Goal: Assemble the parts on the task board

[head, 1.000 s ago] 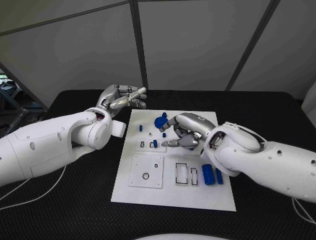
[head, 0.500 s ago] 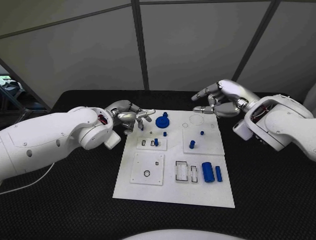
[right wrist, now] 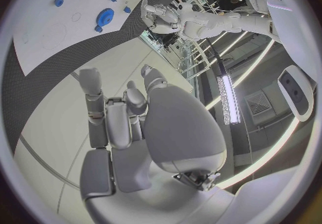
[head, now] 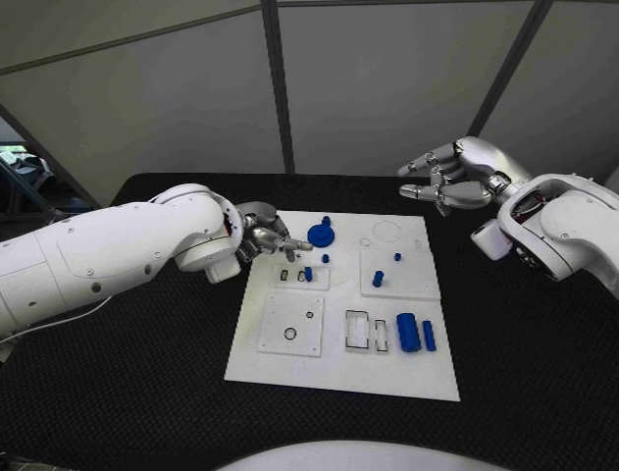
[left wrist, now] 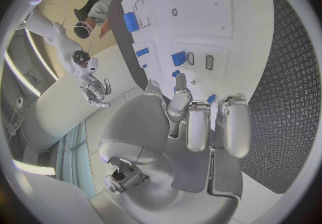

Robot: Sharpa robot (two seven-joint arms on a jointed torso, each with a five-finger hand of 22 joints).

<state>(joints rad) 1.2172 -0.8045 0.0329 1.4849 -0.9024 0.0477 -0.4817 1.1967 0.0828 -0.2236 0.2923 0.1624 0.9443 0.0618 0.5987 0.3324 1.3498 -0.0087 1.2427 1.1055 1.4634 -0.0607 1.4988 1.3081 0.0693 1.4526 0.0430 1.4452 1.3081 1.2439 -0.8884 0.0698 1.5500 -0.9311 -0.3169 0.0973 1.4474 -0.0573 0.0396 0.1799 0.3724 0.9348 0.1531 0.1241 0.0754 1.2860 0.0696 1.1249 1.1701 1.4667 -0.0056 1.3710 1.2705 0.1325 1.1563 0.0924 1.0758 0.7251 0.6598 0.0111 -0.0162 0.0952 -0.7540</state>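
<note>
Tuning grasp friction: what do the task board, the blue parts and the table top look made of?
Task board: looks like matte white plastic, flat, no glare.
Blue parts: probably smooth moulded plastic, uniform colour.
Table: black, with a fine raised pattern, perhaps rubber matting; can't confirm.

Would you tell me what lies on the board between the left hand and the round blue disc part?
In the head view, only bare white task board lies between the left hand and the blue disc part.
</note>
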